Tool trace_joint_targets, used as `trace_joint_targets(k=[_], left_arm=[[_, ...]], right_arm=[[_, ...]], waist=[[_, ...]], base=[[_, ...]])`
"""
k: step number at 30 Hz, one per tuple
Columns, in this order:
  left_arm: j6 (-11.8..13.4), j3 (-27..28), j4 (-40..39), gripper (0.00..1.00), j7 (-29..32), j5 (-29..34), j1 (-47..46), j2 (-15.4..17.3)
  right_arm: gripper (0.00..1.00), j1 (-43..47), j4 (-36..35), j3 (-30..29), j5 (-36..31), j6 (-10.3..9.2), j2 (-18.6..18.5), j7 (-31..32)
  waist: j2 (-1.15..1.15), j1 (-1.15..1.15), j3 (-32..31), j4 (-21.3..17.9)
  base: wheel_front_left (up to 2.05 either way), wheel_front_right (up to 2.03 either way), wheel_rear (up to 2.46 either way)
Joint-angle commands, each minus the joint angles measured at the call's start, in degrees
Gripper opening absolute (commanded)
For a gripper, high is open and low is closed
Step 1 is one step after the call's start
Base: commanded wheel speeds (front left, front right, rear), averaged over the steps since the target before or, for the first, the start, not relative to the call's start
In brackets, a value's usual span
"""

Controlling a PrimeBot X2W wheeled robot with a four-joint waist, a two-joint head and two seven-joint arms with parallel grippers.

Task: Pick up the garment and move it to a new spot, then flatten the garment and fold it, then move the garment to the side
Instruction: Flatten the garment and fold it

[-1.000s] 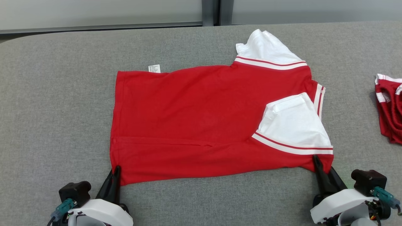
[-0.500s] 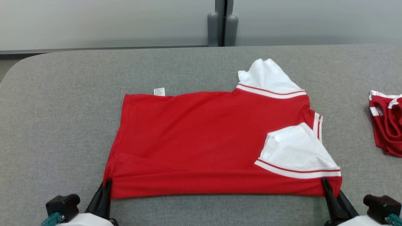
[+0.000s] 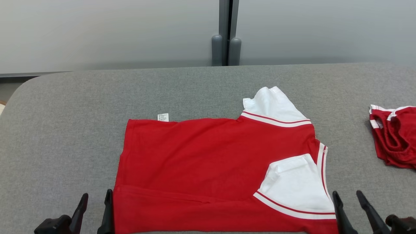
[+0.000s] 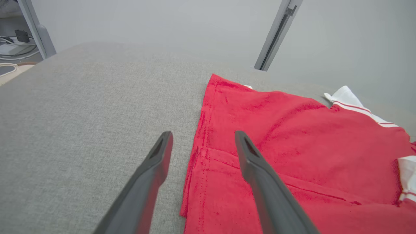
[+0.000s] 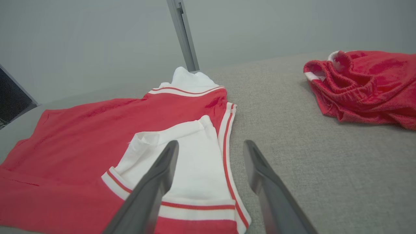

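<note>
The garment point(image 3: 211, 169) is a red shirt with white sleeves, spread flat on the grey table point(image 3: 65, 130). One sleeve lies folded onto the body at the near right. A narrow strip along its near edge is doubled over. My left gripper point(image 3: 97, 195) stands open at the garment's near left corner. In the left wrist view, the left gripper point(image 4: 204, 136) has one finger over the garment point(image 4: 292, 130) and one over bare table. My right gripper point(image 3: 346, 194) stands open at the near right corner. In the right wrist view, the right gripper point(image 5: 211, 146) straddles the striped edge of the garment point(image 5: 97, 130).
A second red piece of clothing with white trim point(image 3: 395, 139) lies bunched at the table's right edge, also seen as a heap point(image 5: 367, 84). A grey wall with a vertical post point(image 3: 226, 32) stands behind the table. A white label point(image 3: 163, 117) sticks out at the garment's far edge.
Both grippers were shut on the garment's near corners and have opened, letting the fabric go. The head camera has tilted up, so the whole picture has shifted down.
</note>
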Motion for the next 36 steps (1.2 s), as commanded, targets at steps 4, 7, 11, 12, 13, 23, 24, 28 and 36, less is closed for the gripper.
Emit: trace_joint_targets(k=[4, 7, 11, 12, 13, 23, 24, 28, 36], left_arm=[[1.1, -0.1, -2.8, 1.0, -3.1, 2.7, -0.9, 0.6], [1.8, -0.6, -5.1, 1.0, -4.1, 4.0, -2.0, 0.8], [2.5, -1.2, -7.7, 1.0, -4.5, 5.1, -2.0, 0.7], [2.6, -1.4, -7.8, 1.0, -4.3, 5.2, -1.8, 0.7], [2.7, -1.5, -8.0, 1.0, -4.3, 5.2, -1.6, 0.6], [3.0, -2.4, -7.3, 1.0, -3.7, 5.6, -1.5, 0.8], [2.8, -2.7, -7.1, 1.0, -3.5, 5.8, -2.0, 0.9], [1.2, -3.9, -5.3, 1.0, -2.5, 4.8, -6.4, 0.5], [-3.6, -4.0, 8.0, 1.0, 0.4, 1.1, -22.0, 0.7]], right_arm=[[1.0, -2.3, -4.4, -1.5, -2.9, -0.02, -1.0, -0.9], [1.0, -3.9, -7.5, -2.7, -4.1, -0.02, -1.6, -0.3], [1.0, -4.9, -9.4, -3.2, -4.6, -0.02, -1.9, 1.3], [1.0, -5.0, -9.5, -3.4, -4.6, -0.02, -1.9, 1.3], [1.0, -5.0, -9.6, -3.5, -4.6, -0.02, -1.8, 1.4], [1.0, -4.8, -10.1, -3.8, -4.4, -0.02, -1.3, 1.8], [1.0, -5.0, -10.2, -3.8, -4.4, -0.02, -1.3, 1.8], [1.0, -6.1, -11.2, -3.5, -4.5, -0.02, -0.9, 1.8], [1.0, -9.4, -12.2, -2.2, -4.9, -0.02, -0.3, 1.6]], waist=[[0.0, 0.0, -1.2, -0.9], [0.0, 0.0, -2.0, -1.2], [0.0, 0.0, -3.0, -1.9], [0.0, 0.0, -3.1, -1.9], [0.0, 0.0, -3.1, -1.9], [0.0, 0.0, -2.6, -1.5], [0.0, 0.0, -2.2, -1.5], [0.0, 0.0, 0.3, -1.6], [0.0, 0.0, 7.5, -3.7]], base=[[0.0, 0.0, 0.0], [0.0, 0.0, 0.0], [0.0, 0.0, 0.0], [0.0, 0.0, 0.0], [0.0, 0.0, 0.0], [0.0, 0.0, 0.0], [0.0, 0.0, 0.0], [0.0, 0.0, 0.0], [0.0, 0.0, 0.0]])
